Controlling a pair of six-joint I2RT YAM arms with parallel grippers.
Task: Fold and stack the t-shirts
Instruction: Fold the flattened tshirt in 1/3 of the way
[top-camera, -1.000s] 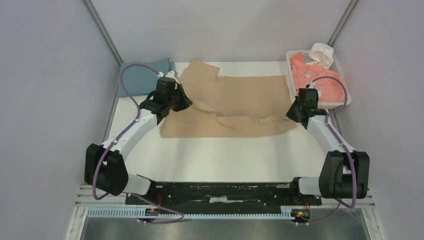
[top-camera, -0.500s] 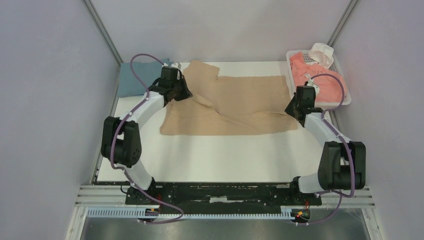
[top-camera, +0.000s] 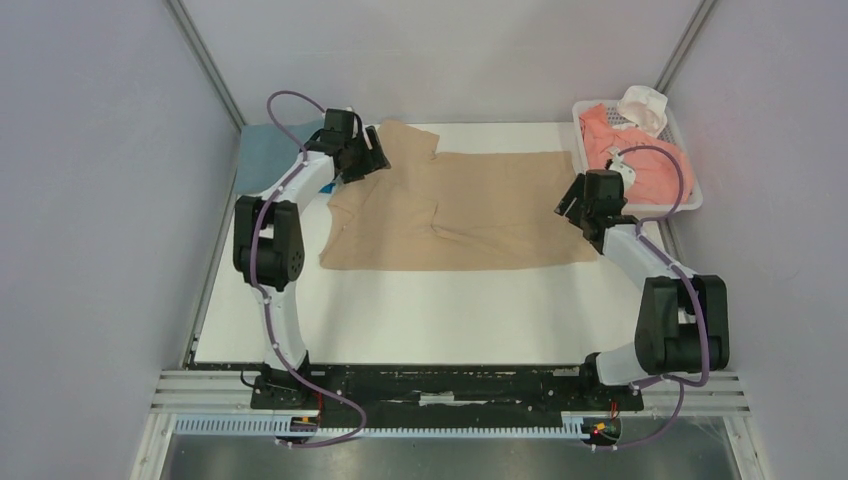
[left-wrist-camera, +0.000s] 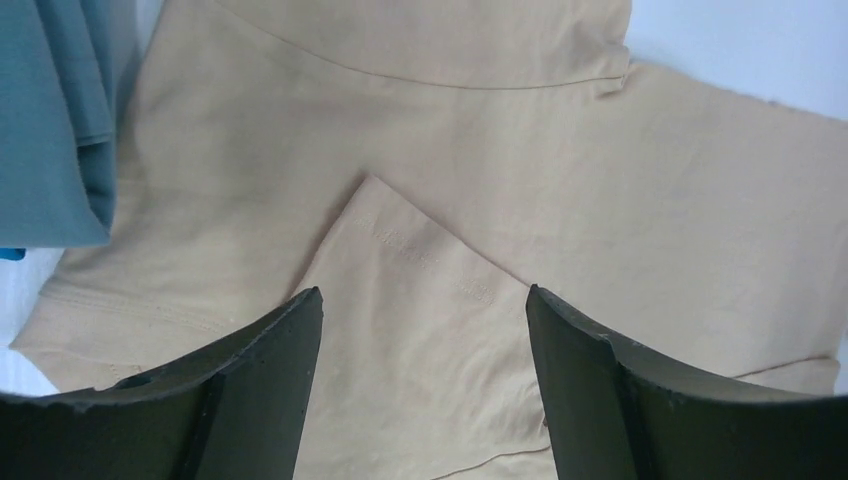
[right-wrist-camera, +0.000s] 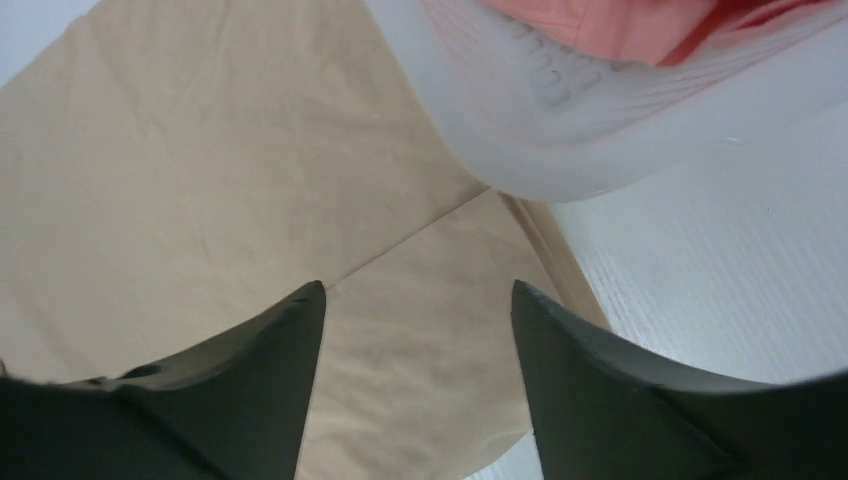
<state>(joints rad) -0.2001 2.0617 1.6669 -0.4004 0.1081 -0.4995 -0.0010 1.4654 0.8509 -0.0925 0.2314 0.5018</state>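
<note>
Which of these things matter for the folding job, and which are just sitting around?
Job: tan t-shirt, spread flat; grey-blue t-shirt, far left; salmon-pink t-shirt, in the basket.
Lying about: white perforated basket; table.

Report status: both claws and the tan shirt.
Left claw open above tan shirt. Right claw open over its edge. White basket close beside right claw.

Three t-shirts: tan (top-camera: 480, 210), grey-blue (left-wrist-camera: 50, 120), salmon-pink (top-camera: 600, 140). One white basket (right-wrist-camera: 560, 150).
</note>
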